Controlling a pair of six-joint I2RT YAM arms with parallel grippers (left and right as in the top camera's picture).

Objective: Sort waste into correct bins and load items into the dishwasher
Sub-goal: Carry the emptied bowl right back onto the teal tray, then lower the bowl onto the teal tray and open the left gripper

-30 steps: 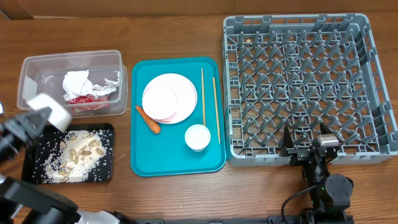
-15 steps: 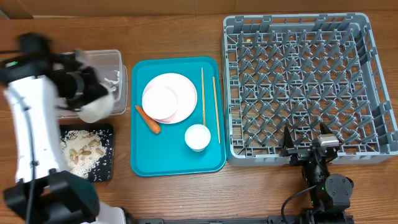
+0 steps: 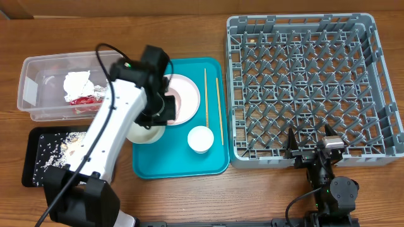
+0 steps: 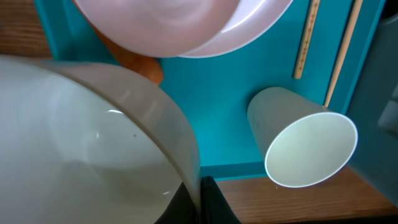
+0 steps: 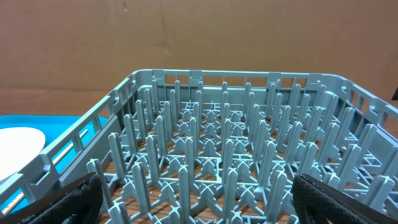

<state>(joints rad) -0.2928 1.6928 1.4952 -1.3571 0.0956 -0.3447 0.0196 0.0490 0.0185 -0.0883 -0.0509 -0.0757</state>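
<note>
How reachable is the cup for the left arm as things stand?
Probably not yet: the left gripper is shut on a bowl. The cup stands close by on the tray, nothing over it, so the way looks free once the bowl is set down.

Robot lab bench: wood table (image 3: 189, 202), cardboard backdrop (image 5: 186, 37), grey dish rack (image 3: 303, 63) on tabletop.

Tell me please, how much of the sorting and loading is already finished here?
Done: wrapper and napkin lie in the clear tub; rice scraps lie in the black tray. In hand: the left jaws hold a whitish bowl over the teal tray. Left: the carrot, pink plate and cup sit on it; the dish rack holds no dishes.
</note>
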